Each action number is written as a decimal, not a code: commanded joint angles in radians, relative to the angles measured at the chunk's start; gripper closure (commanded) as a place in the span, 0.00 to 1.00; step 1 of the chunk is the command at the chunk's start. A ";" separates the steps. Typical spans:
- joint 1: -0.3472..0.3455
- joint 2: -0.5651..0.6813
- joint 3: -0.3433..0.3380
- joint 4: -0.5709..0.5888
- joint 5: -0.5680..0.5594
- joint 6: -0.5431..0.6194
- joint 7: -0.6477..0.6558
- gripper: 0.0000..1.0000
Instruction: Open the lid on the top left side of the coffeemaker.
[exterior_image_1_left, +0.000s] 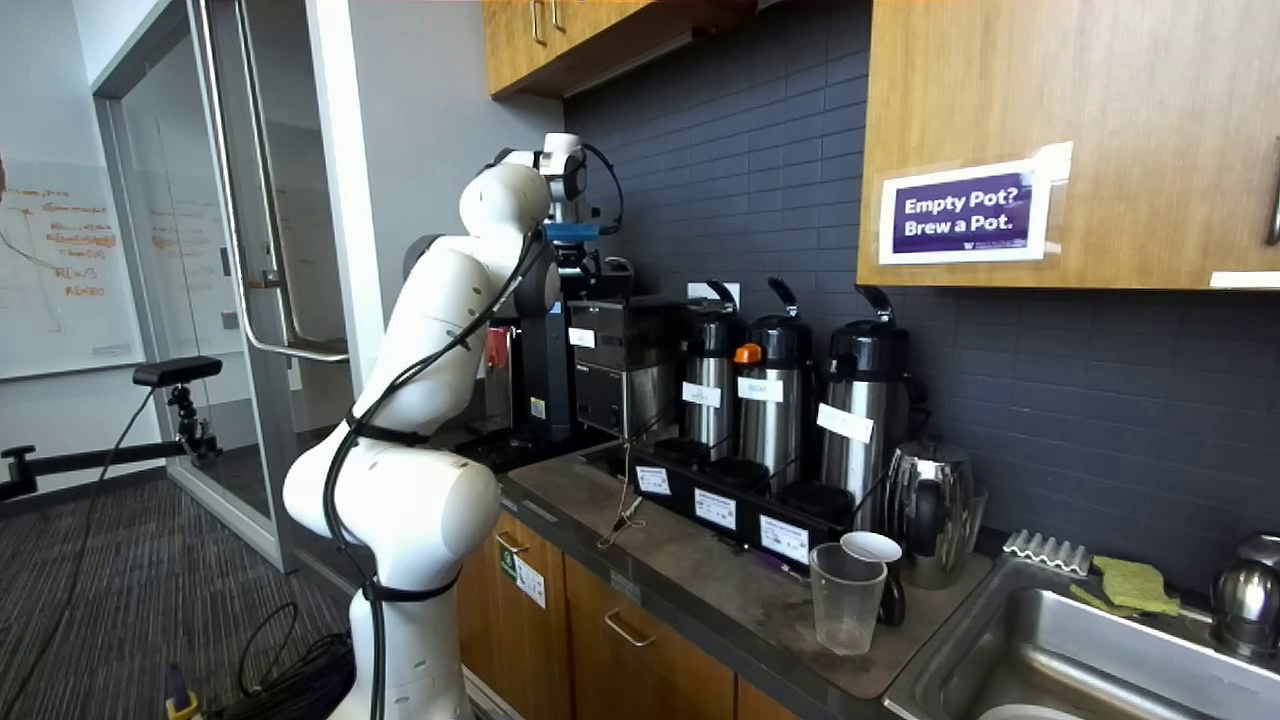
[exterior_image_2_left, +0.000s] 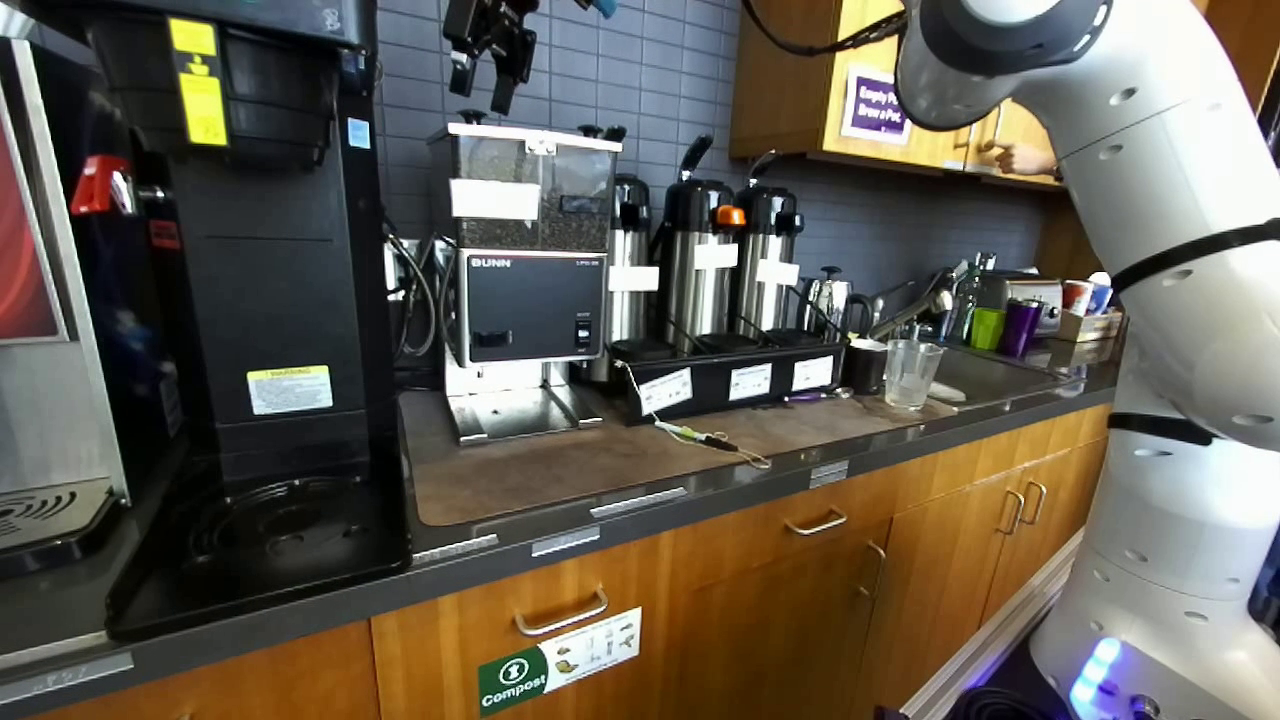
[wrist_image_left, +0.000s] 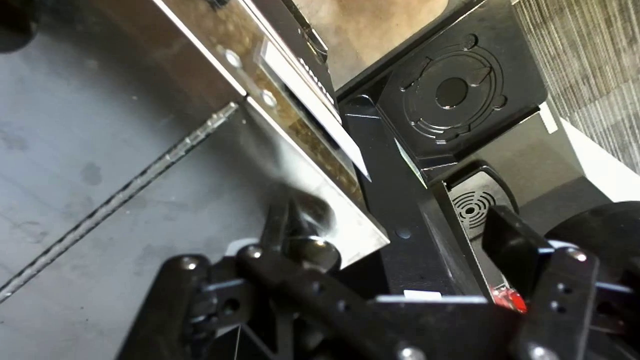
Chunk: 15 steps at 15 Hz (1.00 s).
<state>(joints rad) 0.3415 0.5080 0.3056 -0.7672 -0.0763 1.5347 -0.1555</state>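
In an exterior view, the arm (exterior_image_1_left: 425, 510) hides part of the brewer (exterior_image_1_left: 550, 360), and airpots (exterior_image_1_left: 768, 425) crowd the other side of the coffeemaker (exterior_image_1_left: 648, 390). In an exterior view, the gripper (exterior_image_2_left: 482, 90) hangs over the coffeemaker's top left, jaws parted, grasping nothing. In the wrist view, the lid (wrist_image_left: 200, 200) lies flat there, its long axis seemingly running front to back along the seam (wrist_image_left: 150, 175), though the gripper hides part.
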 joint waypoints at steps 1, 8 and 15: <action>-0.001 0.011 0.000 0.020 -0.015 0.019 -0.061 0.00; -0.007 0.020 -0.005 0.018 -0.012 0.039 -0.121 0.00; -0.010 0.025 -0.013 0.020 -0.010 0.044 -0.159 0.00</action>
<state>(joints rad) 0.3333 0.5241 0.2951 -0.7673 -0.0765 1.5740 -0.2881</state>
